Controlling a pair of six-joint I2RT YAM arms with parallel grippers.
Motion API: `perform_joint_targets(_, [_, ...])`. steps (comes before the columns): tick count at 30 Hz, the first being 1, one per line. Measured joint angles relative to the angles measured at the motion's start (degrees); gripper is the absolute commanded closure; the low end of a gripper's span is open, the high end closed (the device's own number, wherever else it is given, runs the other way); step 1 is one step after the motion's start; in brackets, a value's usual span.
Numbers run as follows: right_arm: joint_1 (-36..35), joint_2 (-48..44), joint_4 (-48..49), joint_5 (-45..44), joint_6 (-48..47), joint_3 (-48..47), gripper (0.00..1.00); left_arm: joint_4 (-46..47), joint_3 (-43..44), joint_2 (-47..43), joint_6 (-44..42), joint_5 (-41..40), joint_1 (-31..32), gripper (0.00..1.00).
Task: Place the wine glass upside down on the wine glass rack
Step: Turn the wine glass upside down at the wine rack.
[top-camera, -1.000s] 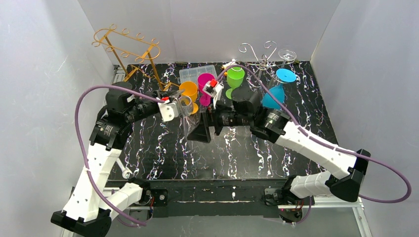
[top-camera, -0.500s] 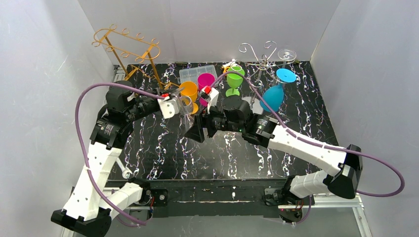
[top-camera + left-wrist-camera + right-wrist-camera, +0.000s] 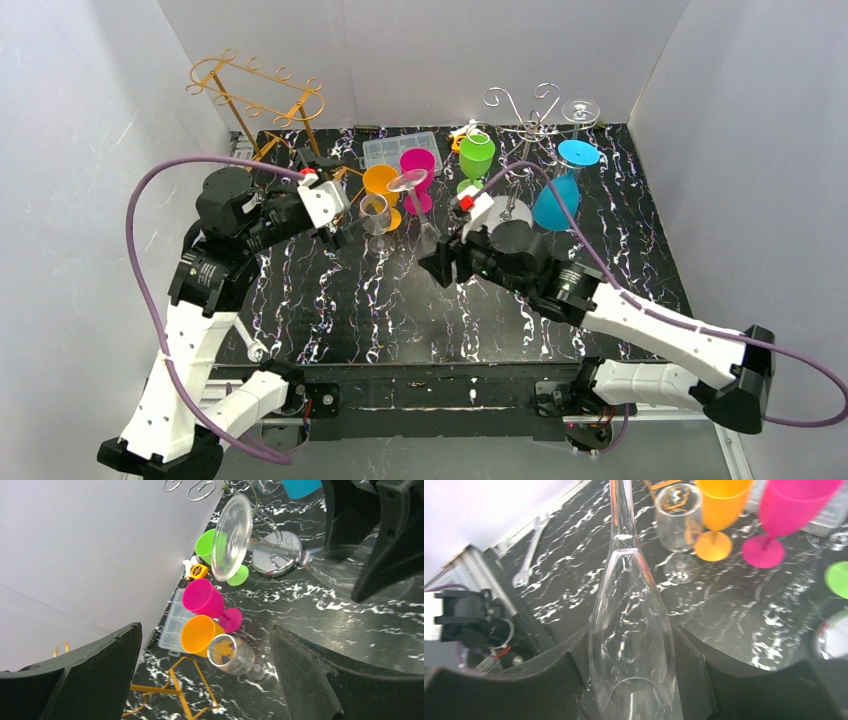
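Observation:
A clear wine glass [image 3: 631,630] lies with its bowl between the fingers of my right gripper [image 3: 631,680], which is shut on it. Its stem points away from the wrist, up to the round foot [image 3: 407,181]. In the top view the right gripper [image 3: 437,258] is over the middle of the table. My left gripper [image 3: 345,222] stands open and empty, to the left of the glass; its own view shows the foot [image 3: 231,537] ahead. A silver wire rack [image 3: 522,108] stands at the back right, a gold wire rack [image 3: 258,100] at the back left.
A clear tumbler [image 3: 375,212], an orange cup [image 3: 382,182], a magenta cup [image 3: 417,165] and a green cup [image 3: 476,155] stand near the back middle, with a plastic box [image 3: 385,150] behind. A blue glass [image 3: 555,200] and a clear glass [image 3: 581,108] hang on the silver rack. A wrench [image 3: 529,565] lies near the front left.
My left gripper has opened and let go of the wine glass. My right gripper has closed on the bowl and carried the glass right.

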State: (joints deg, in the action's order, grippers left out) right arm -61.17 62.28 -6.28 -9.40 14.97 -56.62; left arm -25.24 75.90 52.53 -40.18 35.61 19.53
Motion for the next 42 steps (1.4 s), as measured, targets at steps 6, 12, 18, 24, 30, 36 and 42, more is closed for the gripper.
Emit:
perform_joint_targets(6, [0.11, -9.94, 0.83, -9.80, -1.61, 7.63, 0.90, -0.53, -1.62, -2.73, 7.49, 0.03, 0.00, 0.02])
perform_joint_targets(12, [0.33, -18.44, 0.78, -18.54, -1.64, 12.85, 0.91, 0.18, -3.94, -4.74, 10.70, 0.03, 0.00, 0.02])
perform_joint_targets(18, [0.40, -23.12, 0.26, -25.99, -1.46, 15.58, 0.99, 1.39, -5.49, -4.86, 12.44, 0.08, 0.00, 0.02])
perform_joint_targets(24, [0.42, -26.26, -0.69, -33.26, -1.47, 17.12, 0.99, 2.52, -7.38, -5.32, 12.80, 0.20, 0.00, 0.02])
perform_joint_targets(30, [0.82, -24.24, -0.74, -37.48, -1.44, 17.12, 0.99, 2.76, -8.32, -5.48, 12.77, 0.18, 0.00, 0.02])
perform_joint_targets(36, [5.52, -19.30, 0.38, -37.29, -1.34, 17.12, 0.99, 2.95, -9.03, -6.00, 12.51, 0.18, 0.00, 0.02])
perform_joint_targets(42, [14.98, -18.40, 0.93, -30.45, 0.14, 17.09, 0.99, 2.93, -9.34, -6.60, 11.76, -0.04, 0.00, 0.02])
